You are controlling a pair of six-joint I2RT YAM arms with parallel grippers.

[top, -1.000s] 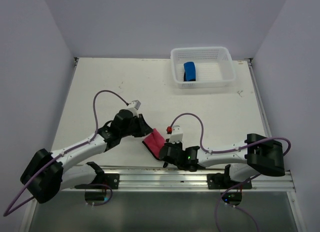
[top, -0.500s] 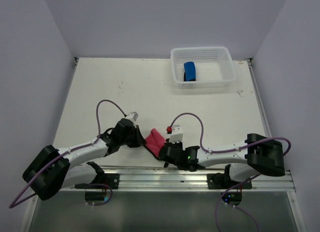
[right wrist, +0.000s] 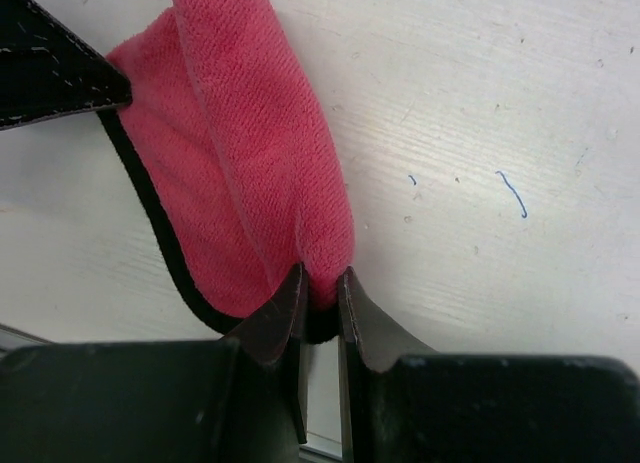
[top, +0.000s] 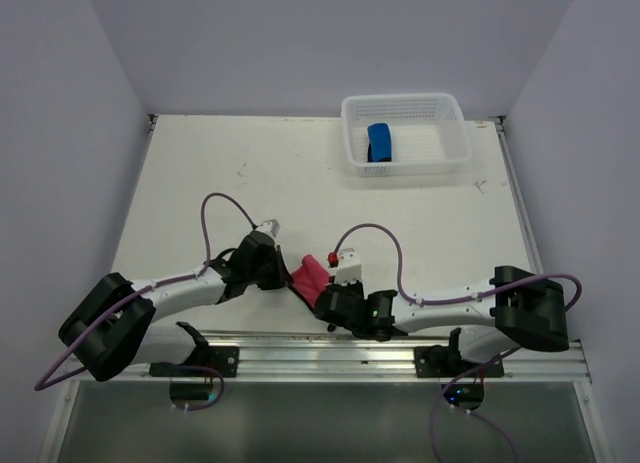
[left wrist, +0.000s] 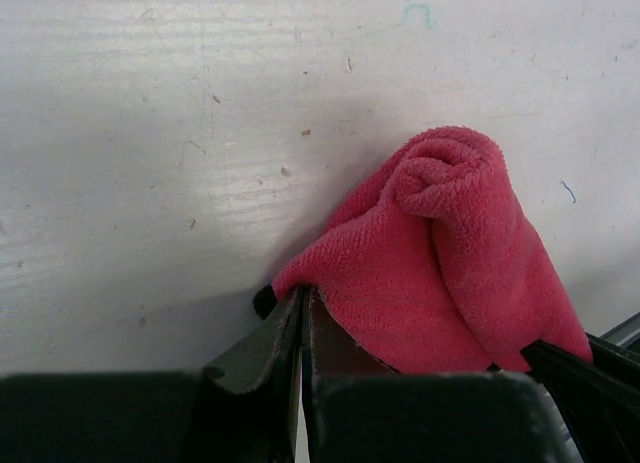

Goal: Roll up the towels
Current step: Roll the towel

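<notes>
The pink-red towel (top: 309, 279) lies partly rolled at the near edge of the table, between both grippers. In the left wrist view the towel (left wrist: 450, 263) shows a curled end at its top. My left gripper (left wrist: 303, 301) is shut on the towel's left corner with its dark edging. In the right wrist view the towel (right wrist: 250, 153) has a black hem along its left side. My right gripper (right wrist: 320, 288) is shut on the towel's folded end. The blue towel (top: 380, 143) sits rolled in the white mesh basket (top: 450, 151) at the far right.
The metal rail (top: 330, 353) with the arm bases runs along the near table edge, just in front of the towel. Purple cables (top: 225, 208) loop above both wrists. Grey walls close in the table on the left, right and back.
My left gripper has moved down to its towel corner. The pink-red towel has kept much the same partly rolled shape. The right gripper has barely moved.
</notes>
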